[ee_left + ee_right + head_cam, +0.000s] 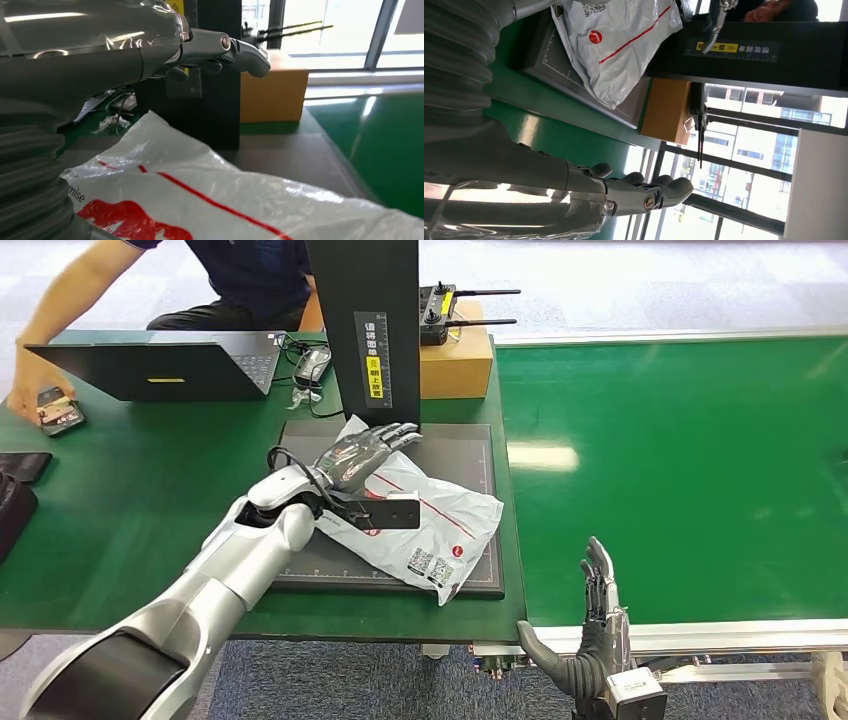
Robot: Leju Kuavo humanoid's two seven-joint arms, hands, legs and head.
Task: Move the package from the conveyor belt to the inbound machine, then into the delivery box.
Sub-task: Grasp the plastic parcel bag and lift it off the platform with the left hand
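Note:
A white plastic package [435, 515] with red stripe and labels lies on the dark scanner plate [470, 450] of the inbound machine, under its black post [372, 320]. My left hand [362, 452] hovers over the package's far left part, fingers stretched out and apart, holding nothing. The left wrist view has the package [240, 200] just beneath the extended fingers [235, 50]. My right hand [590, 635] stands open at the near edge of the green conveyor belt [680, 470], fingers up and empty. In the right wrist view its fingers [654, 192] are straight, with the package [619, 45] beyond.
A cardboard box [455, 360] with a black remote controller [438, 310] on top stands behind the plate. A person [150, 290] sits at the far left, a hand on a phone [60, 410], beside an open laptop [160, 365]. Cables [310, 370] lie near the post.

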